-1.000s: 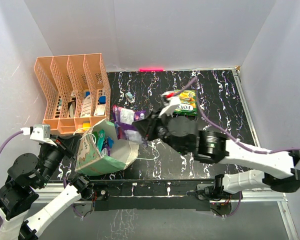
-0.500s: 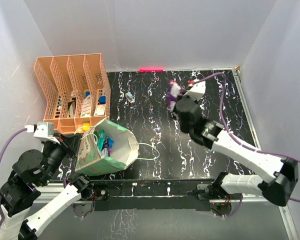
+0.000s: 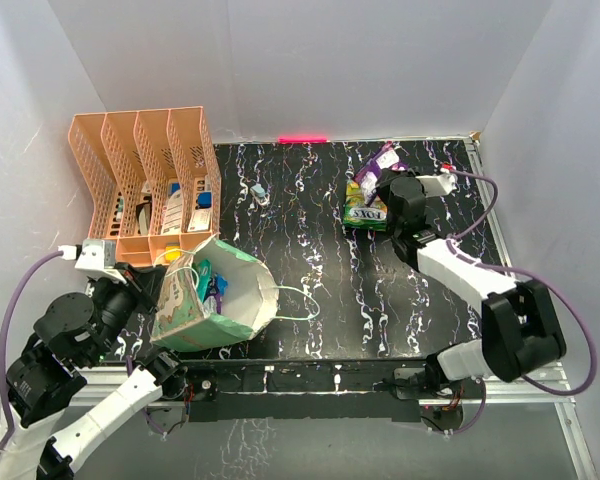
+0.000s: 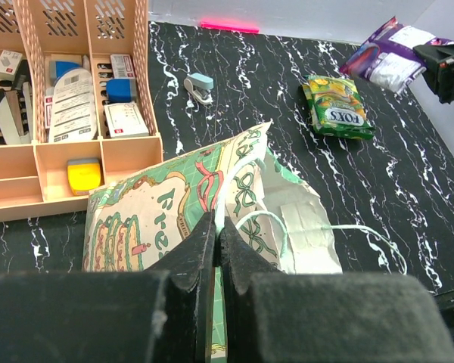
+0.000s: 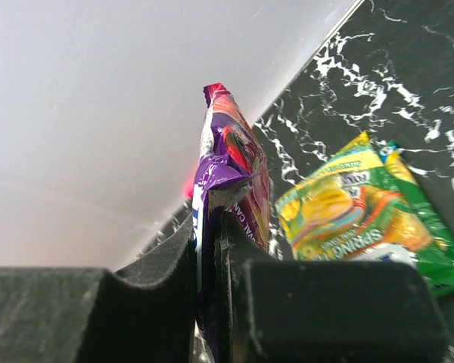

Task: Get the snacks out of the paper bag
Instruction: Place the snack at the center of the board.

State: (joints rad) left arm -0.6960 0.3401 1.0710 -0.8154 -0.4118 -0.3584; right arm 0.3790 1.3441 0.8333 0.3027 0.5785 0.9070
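While your left hand pinches shut on the paper bag rim at the near left of the table, your right hand clamps a purple packet far right, by the back wall. A green-and-yellow packet lies flat just beside it. Two out, by my reckoning; a teal packet and others sit in the bag. The purple packet is on edge, long axis running from the hand toward the wall.
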